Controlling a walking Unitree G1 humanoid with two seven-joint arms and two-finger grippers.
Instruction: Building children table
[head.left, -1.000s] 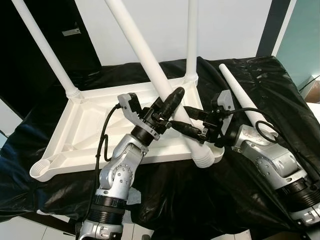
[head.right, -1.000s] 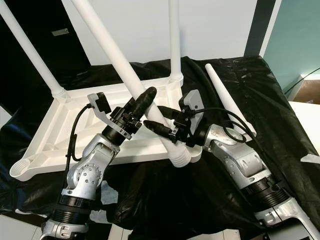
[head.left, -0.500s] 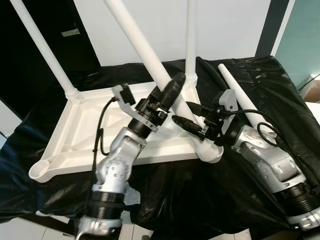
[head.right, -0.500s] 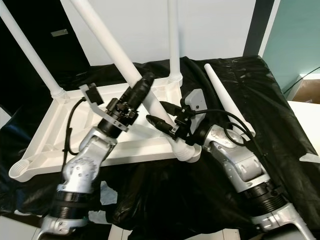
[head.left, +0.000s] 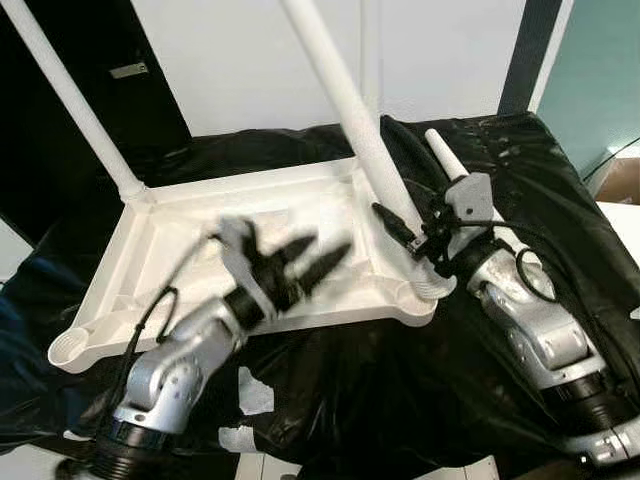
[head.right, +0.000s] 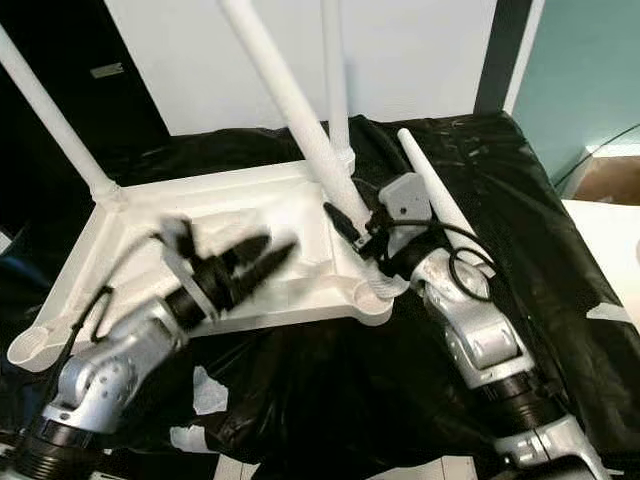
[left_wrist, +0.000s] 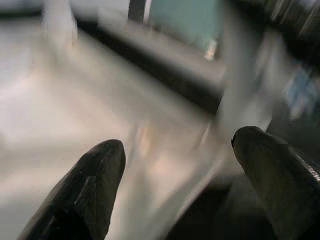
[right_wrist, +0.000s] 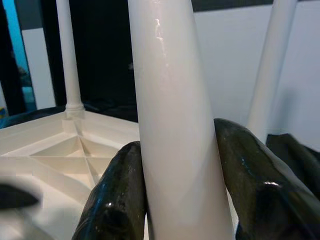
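Clamped low on the white leg (head.left: 350, 110) by the right gripper (head.left: 408, 232), its foot just beside the near right corner socket (head.left: 428, 288) of the upturned tabletop (head.left: 180, 250), long axis leaning away up-left; left gripper (head.left: 305, 265) spread, blurred, holding nothing, over the tabletop

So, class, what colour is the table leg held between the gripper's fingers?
White: the table leg, clearest in the right wrist view.

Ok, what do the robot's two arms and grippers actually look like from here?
Both arms are silver metal with ribbed black collars at the joints. The right arm carries looping black cables and a grey box-shaped module near the wrist. The right gripper has two long, glossy black, rounded fingers. The left gripper has matching tapered black fingers, blurred here, with a black cable along the left arm.
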